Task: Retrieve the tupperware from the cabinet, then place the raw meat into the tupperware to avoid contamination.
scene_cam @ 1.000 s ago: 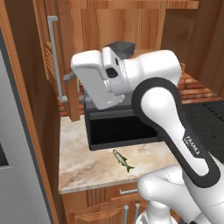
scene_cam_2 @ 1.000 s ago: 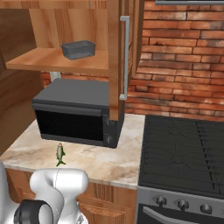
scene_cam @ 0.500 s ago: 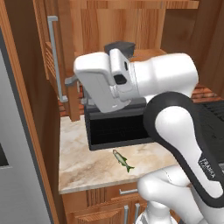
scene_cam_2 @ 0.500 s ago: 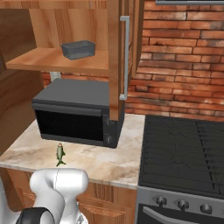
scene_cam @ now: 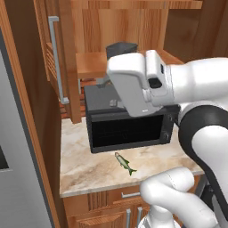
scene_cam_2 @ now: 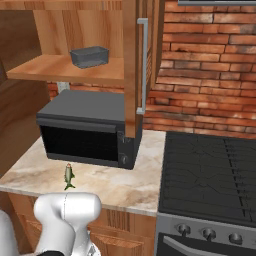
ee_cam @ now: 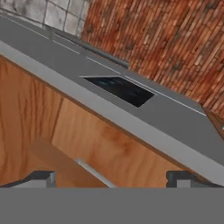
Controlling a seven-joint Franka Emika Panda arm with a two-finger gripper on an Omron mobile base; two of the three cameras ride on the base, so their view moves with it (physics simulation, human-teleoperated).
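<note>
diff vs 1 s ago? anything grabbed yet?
Only the arm moved: in the left base view its hand swung right. Nothing grabbed; the gripper is open and empty. The tupperware is unmoved on the cabinet shelf, the fish unmoved on the counter in front of the microwave.

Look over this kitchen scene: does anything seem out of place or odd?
Yes: a small raw fish lies bare on the marble counter in front of the microwave, with no plate or wrap. The tupperware sits on the open cabinet's shelf. Nothing looks spilled or damaged.
</note>
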